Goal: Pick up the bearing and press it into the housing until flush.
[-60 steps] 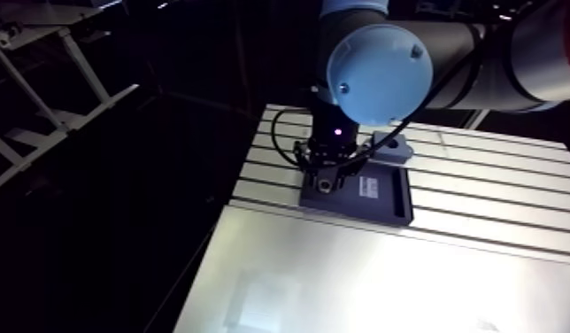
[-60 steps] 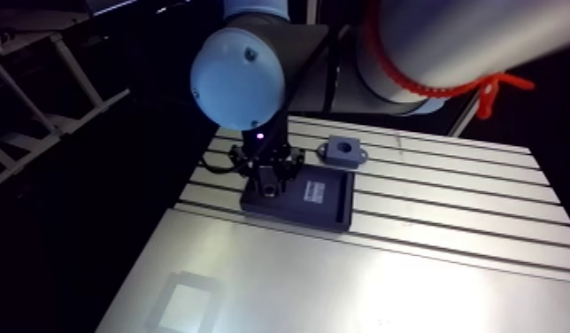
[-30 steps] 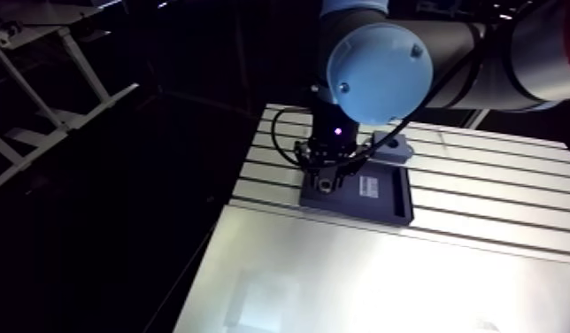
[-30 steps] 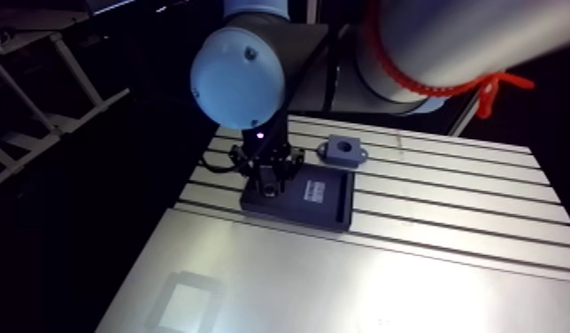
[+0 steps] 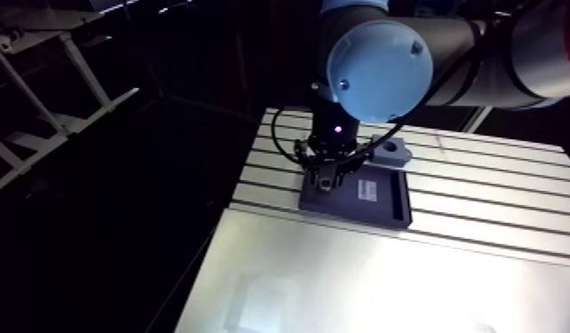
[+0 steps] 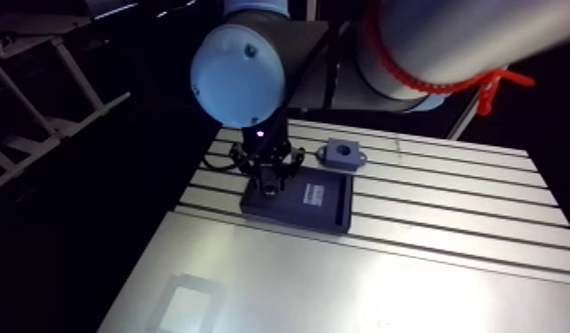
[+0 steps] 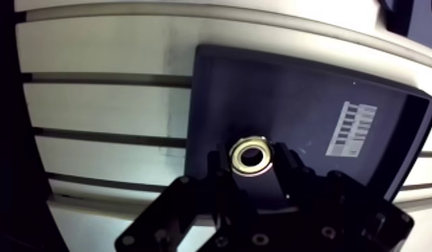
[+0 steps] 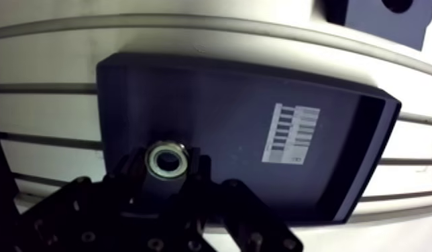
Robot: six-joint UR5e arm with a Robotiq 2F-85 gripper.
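While claw (image 7: 253, 162) clamps bearing (image 7: 251, 154) | bore axis toward wrist camera | over dark tray (image 7: 312, 100)

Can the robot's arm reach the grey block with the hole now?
Probably yes: the housing sits uncovered just past the tray, hole up, nothing between, and the jaws hold the bearing.

The view's edge cuts off the housing (image 8: 361, 17)

Raised walls fenced the tray (image 8: 219, 114); the housing (image 6: 331, 157) stood just beyond its far corner; open table (image 6: 448, 205) flanked it.
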